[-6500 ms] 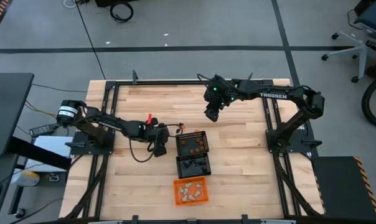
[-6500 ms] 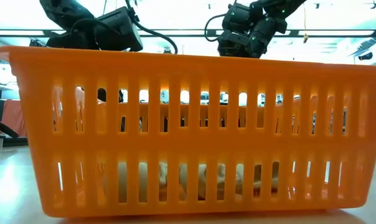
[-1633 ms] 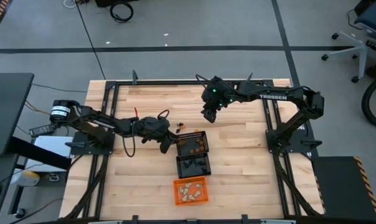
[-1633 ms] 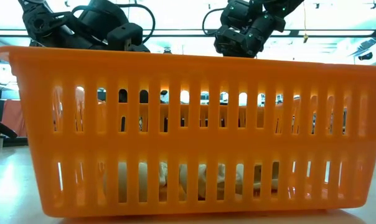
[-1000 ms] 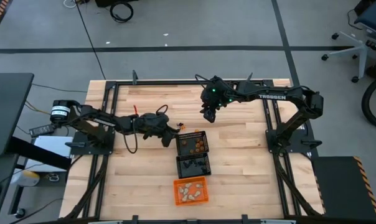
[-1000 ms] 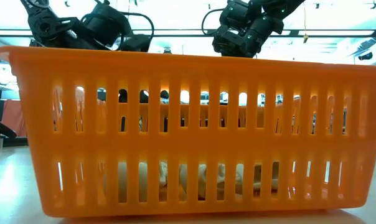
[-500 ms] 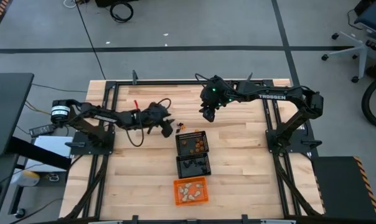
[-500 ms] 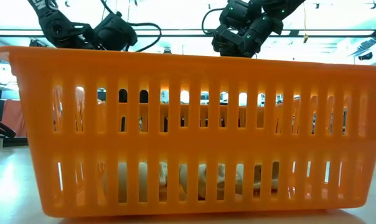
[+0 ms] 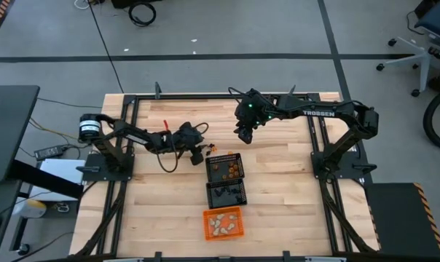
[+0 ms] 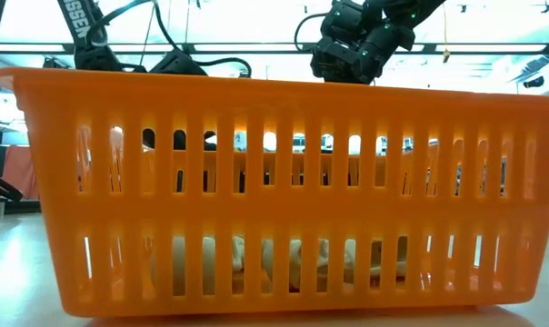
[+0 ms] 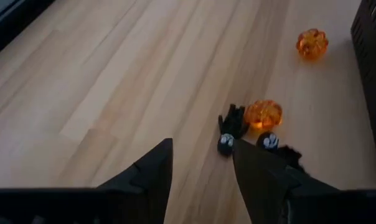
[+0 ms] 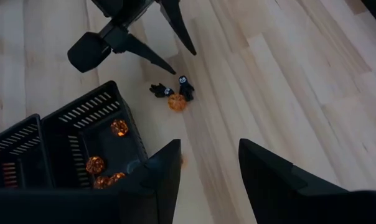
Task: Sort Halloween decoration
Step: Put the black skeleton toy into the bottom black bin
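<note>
Pale wood-plank table in black frame; grey floor with dark tape lines around, office chair at far corner. Left gripper low over table, fingers spread, nothing between them, just short of loose trinkets: two black pieces touching orange pumpkin, second pumpkin apart near black mesh basket. That basket holds orange trinkets; orange basket holds pale ones, probably cream. Right gripper hovers above, fingers apart, empty.
</note>
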You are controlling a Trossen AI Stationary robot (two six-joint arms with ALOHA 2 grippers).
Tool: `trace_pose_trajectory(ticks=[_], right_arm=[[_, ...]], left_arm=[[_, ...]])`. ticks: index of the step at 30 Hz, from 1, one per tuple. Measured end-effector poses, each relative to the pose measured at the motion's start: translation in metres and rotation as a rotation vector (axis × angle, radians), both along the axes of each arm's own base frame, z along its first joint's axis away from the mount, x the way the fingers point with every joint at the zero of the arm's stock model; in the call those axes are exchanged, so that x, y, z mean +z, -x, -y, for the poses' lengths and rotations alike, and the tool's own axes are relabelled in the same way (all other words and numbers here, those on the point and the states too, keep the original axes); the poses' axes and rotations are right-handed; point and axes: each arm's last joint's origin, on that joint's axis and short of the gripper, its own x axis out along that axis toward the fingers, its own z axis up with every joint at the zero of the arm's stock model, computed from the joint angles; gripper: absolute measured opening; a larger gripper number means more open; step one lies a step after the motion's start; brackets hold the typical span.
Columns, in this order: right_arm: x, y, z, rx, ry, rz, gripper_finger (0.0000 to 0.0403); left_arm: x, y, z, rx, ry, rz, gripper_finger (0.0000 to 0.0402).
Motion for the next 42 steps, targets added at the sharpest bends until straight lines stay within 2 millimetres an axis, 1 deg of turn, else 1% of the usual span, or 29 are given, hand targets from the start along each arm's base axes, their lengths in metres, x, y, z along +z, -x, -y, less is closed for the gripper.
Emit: trace_pose_trajectory(ticks=[9,17,25,35,38,42], right_arm=[[-0.001,0.001,0.000,0.003,-0.004,-0.010,0.0165],[0.000,0.001,-0.001,0.006,-0.010,-0.008,0.0165],[0.000,0.000,-0.002,0.010,-0.011,-0.008,0.0165],[-0.001,0.000,-0.002,-0.002,-0.022,-0.009,0.0165],[0.000,0.000,-0.003,-0.002,-0.030,-0.007,0.0165],[0.000,0.000,-0.003,0.011,-0.046,-0.002,0.0165]], left_arm=[[-0.010,-0.007,0.001,-0.070,0.045,0.046,0.0172],[-0.022,-0.006,-0.006,-0.033,0.067,0.027,0.0172],[-0.021,-0.005,-0.012,-0.056,0.099,0.035,0.0172],[-0.021,-0.006,-0.011,-0.117,0.080,0.026,0.0171],[-0.021,-0.006,-0.011,-0.136,0.065,0.021,0.0161],[-0.021,-0.006,-0.010,-0.170,0.080,0.025,0.0132]])
